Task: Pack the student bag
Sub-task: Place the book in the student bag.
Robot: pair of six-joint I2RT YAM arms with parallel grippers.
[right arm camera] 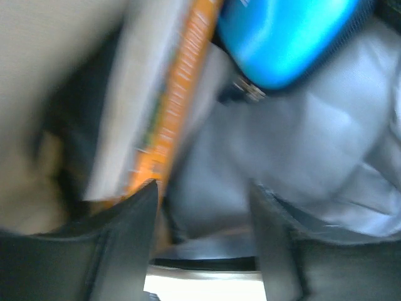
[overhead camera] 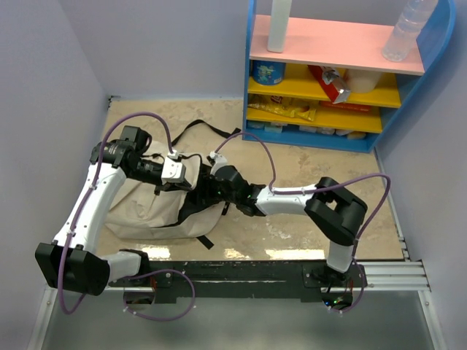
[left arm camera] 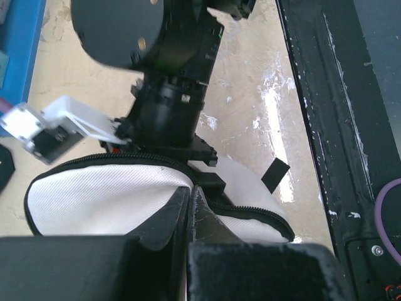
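The student bag (overhead camera: 142,208), a soft beige backpack with black straps, lies on the table's left half. My left gripper (overhead camera: 188,172) is shut on the bag's zipped rim (left arm camera: 207,197) and holds the opening up, with cream fabric (left arm camera: 94,194) on both sides of its fingers (left arm camera: 160,219). My right gripper (overhead camera: 213,187) reaches into the opening. Its view is blurred, and the right gripper (right arm camera: 203,197) stands open with nothing between its fingers. Inside lie an orange-spined book (right arm camera: 172,106) on the left, a blue pouch (right arm camera: 282,37) at the top, and grey lining (right arm camera: 301,144).
A blue shelf unit (overhead camera: 336,73) with pink and yellow boards stands at the back right, holding bottles (overhead camera: 408,29) and snack packs (overhead camera: 281,109). Walls close in left and right. A black rail (overhead camera: 241,270) runs along the near edge. A black strap (overhead camera: 211,135) trails behind the bag.
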